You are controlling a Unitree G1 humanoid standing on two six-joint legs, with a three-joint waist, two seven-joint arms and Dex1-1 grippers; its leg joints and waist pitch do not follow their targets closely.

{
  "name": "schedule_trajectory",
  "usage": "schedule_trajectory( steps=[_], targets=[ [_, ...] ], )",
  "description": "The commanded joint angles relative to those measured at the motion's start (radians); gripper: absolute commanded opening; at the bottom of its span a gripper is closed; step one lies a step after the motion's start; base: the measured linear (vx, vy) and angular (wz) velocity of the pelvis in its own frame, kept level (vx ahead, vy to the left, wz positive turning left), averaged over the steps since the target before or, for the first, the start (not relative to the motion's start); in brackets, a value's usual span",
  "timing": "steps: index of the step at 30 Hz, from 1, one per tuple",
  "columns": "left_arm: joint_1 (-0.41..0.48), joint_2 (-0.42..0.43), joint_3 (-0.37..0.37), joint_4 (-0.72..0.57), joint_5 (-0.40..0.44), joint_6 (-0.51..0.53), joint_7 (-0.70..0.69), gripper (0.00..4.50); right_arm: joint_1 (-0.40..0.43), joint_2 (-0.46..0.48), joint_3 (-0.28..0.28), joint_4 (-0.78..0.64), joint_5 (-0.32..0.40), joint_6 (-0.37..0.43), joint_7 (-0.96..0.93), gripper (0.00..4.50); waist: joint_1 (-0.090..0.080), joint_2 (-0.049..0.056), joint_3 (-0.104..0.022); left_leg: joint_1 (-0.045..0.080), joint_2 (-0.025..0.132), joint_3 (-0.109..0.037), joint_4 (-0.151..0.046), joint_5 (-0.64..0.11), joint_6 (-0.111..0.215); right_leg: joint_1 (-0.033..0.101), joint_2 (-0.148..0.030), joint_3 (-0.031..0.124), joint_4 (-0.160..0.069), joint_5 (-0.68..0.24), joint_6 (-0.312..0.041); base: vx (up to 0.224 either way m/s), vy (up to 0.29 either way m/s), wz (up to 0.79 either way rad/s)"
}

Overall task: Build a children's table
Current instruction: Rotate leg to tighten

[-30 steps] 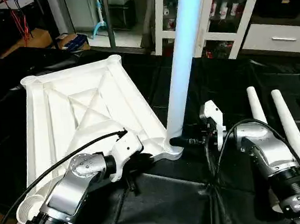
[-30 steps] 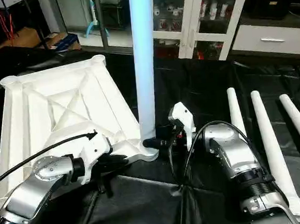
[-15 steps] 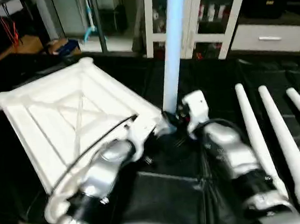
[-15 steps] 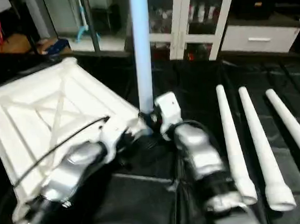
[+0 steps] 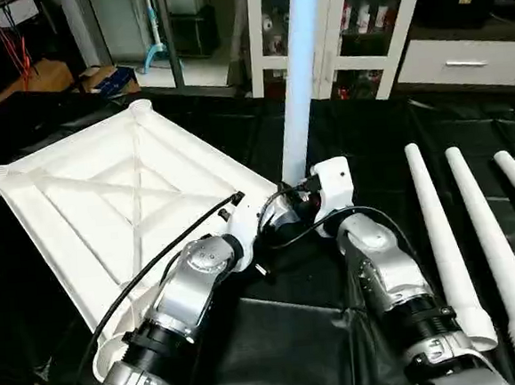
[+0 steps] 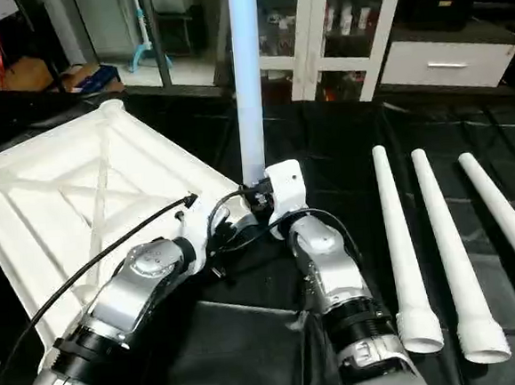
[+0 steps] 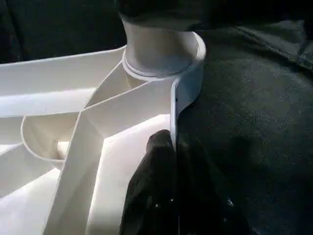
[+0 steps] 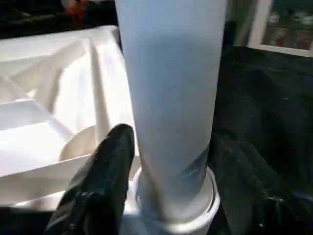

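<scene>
The children's table top (image 5: pixel 124 203) lies upside down on black cloth, its X-ribs facing up. One white leg (image 5: pixel 300 82) stands upright in the near right corner socket (image 7: pixel 161 54). My left gripper (image 7: pixel 171 147) is shut on the top's rim wall just beside that socket. My right gripper (image 8: pixel 171 142) is at the leg's base, one black finger (image 8: pixel 105 181) on each side, pressed against the leg. Three loose legs (image 5: pixel 439 232) lie side by side on the cloth to the right.
A white glass-door cabinet (image 5: pixel 342 25) and a white drawer unit (image 5: pixel 466 60) stand behind the work area. A dark bench with a box (image 5: pixel 110 77) is at the back left. Black cables run along both silver forearms (image 5: pixel 384 272).
The camera has shifted. The table top has turned on the cloth, its far end swinging to my left. Both grippers stay at the same corner with the upright leg.
</scene>
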Motion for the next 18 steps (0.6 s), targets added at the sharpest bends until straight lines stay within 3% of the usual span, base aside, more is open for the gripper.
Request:
schedule_trajectory(
  steps=[1, 3, 4, 5, 7, 9, 10, 12, 14, 18],
  targets=[
    [0.011, 0.015, 0.019, 0.01, 0.008, -0.051, 0.008, 0.0, 0.01, -0.002, 0.008, -0.038, 0.024, -0.01, 0.05, 2.81, 0.001, -0.006, -0.054, 0.006, 0.046, -0.03, -0.085, -0.35, 0.015, 0.035, -0.048, 0.035, -0.077, -0.358, -0.159, 0.0, 0.0, 0.0],
    [0.006, 0.021, 0.016, 0.014, 0.006, -0.068, -0.005, 0.0, 0.04, -0.031, -0.008, -0.104, 0.037, 0.007, 0.066, 2.93, 0.004, -0.009, -0.055, 0.008, 0.047, -0.027, -0.083, -0.318, 0.02, 0.035, -0.047, 0.037, -0.076, -0.338, -0.161, 0.0, 0.0, 0.0],
    [0.004, 0.021, 0.018, 0.015, 0.005, -0.067, -0.003, 0.0, 0.055, -0.041, -0.015, -0.133, 0.044, 0.012, 0.07, 3.0, 0.006, -0.009, -0.056, 0.009, 0.047, -0.027, -0.083, -0.311, 0.022, 0.034, -0.047, 0.038, -0.073, -0.328, -0.163, 0.0, 0.0, 0.0],
    [0.001, 0.022, 0.016, 0.018, 0.007, -0.071, -0.005, 0.0, 0.077, -0.052, -0.02, -0.172, 0.066, 0.026, 0.095, 3.12, 0.007, -0.001, -0.056, 0.008, 0.048, -0.028, -0.084, -0.298, 0.025, 0.036, -0.048, 0.038, -0.071, -0.306, -0.171, 0.0, 0.0, 0.0],
    [-0.006, 0.022, 0.014, 0.029, 0.008, -0.086, -0.007, 0.0, 0.114, -0.071, -0.021, -0.233, 0.098, 0.051, 0.139, 3.24, 0.007, -0.005, -0.056, 0.008, 0.049, -0.027, -0.084, -0.295, 0.03, 0.037, -0.046, 0.038, -0.069, -0.283, -0.177, 0.0, 0.0, 0.0],
    [-0.022, 0.013, 0.011, 0.052, 0.004, -0.12, -0.011, 0.0, 0.163, -0.107, -0.015, -0.285, 0.112, 0.083, 0.18, 3.4, 0.007, 0.004, -0.056, 0.007, 0.047, -0.027, -0.083, -0.29, 0.036, 0.039, -0.044, 0.037, -0.069, -0.269, -0.181, 0.0, 0.0, 0.0],
    [-0.022, 0.013, 0.011, 0.052, 0.004, -0.12, -0.011, 0.0, 0.163, -0.107, -0.015, -0.285, 0.112, 0.083, 0.18, 3.47, 0.008, 0.0, -0.055, 0.007, 0.046, -0.026, -0.084, -0.295, 0.037, 0.039, -0.043, 0.036, -0.073, -0.275, -0.176, 0.0, 0.0, 0.0],
    [-0.052, -0.004, 0.01, 0.091, 0.002, -0.187, -0.009, 0.0, 0.19, -0.159, -0.014, -0.248, 0.028, 0.09, 0.12, 3.62, 0.007, -0.002, -0.055, 0.005, 0.046, -0.026, -0.082, -0.301, 0.032, 0.039, -0.046, 0.036, -0.076, -0.307, -0.178, 0.0, 0.0, 0.0],
    [-0.082, -0.024, 0.014, 0.122, -0.003, -0.243, -0.005, 0.0, 0.187, -0.184, -0.033, -0.175, -0.052, 0.098, 0.013, 3.8, 0.01, -0.002, -0.055, 0.016, 0.041, -0.021, -0.077, -0.306, 0.015, 0.026, -0.044, 0.038, -0.083, -0.346, -0.176, 0.0, 0.0, 0.0],
    [-0.112, -0.062, 0.036, 0.139, -0.03, -0.297, 0.007, 0.0, 0.179, -0.192, -0.056, -0.138, -0.079, 0.144, -0.081, 3.92, 0.009, -0.005, -0.054, 0.005, 0.04, -0.024, -0.077, -0.299, 0.031, 0.036, -0.049, 0.035, -0.083, -0.389, -0.161, 0.0, 0.0, 0.0]
  ],
)
